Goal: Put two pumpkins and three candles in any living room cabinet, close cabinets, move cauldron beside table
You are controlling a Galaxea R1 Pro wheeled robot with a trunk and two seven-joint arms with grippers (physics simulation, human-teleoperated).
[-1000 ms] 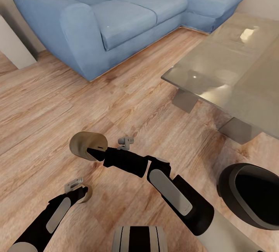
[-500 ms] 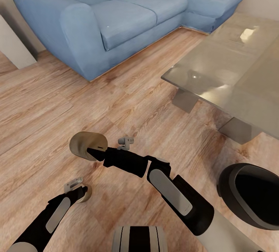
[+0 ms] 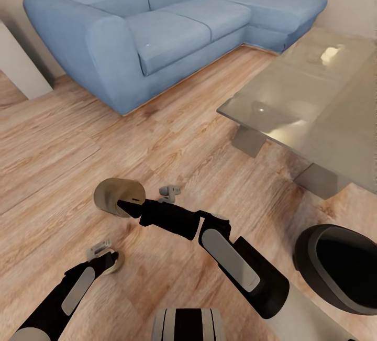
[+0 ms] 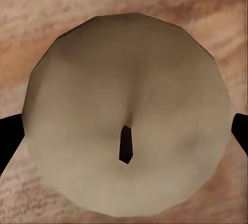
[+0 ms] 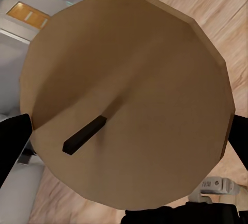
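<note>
Over the wood-plank floor (image 3: pixel 63 173), the right gripper (image 3: pixel 125 206) is clamped on a stubby tan wax candle (image 3: pixel 116 197) lying sideways, its dark wick (image 5: pixel 84 134) facing the wrist camera. The left gripper (image 3: pixel 111 262) pinches a smaller pale beige candle (image 4: pixel 126 113) between its black fingertips (image 4: pixel 9 136). The glossy black round cauldron (image 3: pixel 337 267) sits on the floor just beside the grey reflective coffee table (image 3: pixel 314 100), before the blue sectional sofa (image 3: pixel 173 26).

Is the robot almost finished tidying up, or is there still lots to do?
Still lots. Looks done: the cauldron sits on the floor beside the table. In hand: the left gripper holds one candle and the right gripper holds another candle, both off the floor. Left: both need to go into a cabinet, plus the third candle and the pumpkins, then the cabinets must be shut.
</note>
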